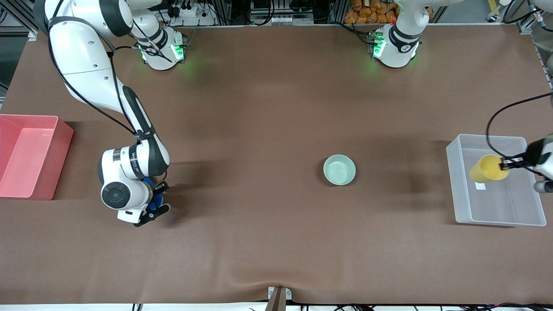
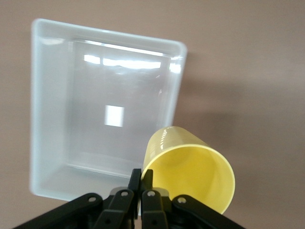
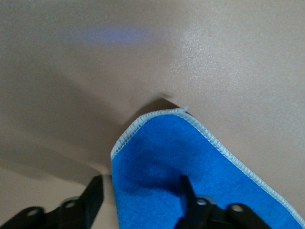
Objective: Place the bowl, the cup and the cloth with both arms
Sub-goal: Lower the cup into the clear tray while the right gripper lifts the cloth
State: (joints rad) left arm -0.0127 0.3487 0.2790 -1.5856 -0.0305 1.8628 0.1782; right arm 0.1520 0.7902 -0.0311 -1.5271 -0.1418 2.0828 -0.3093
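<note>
The bowl (image 1: 339, 169) sits upright and empty on the brown table (image 1: 268, 129), in the middle ground between the two arms' ends and well apart from both bins.

The cup (image 1: 488, 168) is up in the air, tipped on its side, over the clear plastic bin (image 1: 454, 181) at the left arm's end of the table. The left claw (image 2: 141, 177) is clenched on the cup's rim, one finger inside and one outside the wall, and the cup's open mouth shows nothing inside. The clear bin holds nothing but a small white label (image 2: 114, 116) on its floor.

The cloth (image 3: 190, 167) is at the right arm's end of the table, mostly hidden under the right arm's wrist in the front view, where only a bit of blue (image 1: 156, 199) shows. The right claw (image 3: 138, 186) is down at it with its fingers (image 3: 93, 191) still apart, one on the cloth's surface and the other just off its stitched edge; the frames do not show a firm grip.

The pink bin (image 1: 32, 155) stands at the table's edge at the right arm's end, empty.
</note>
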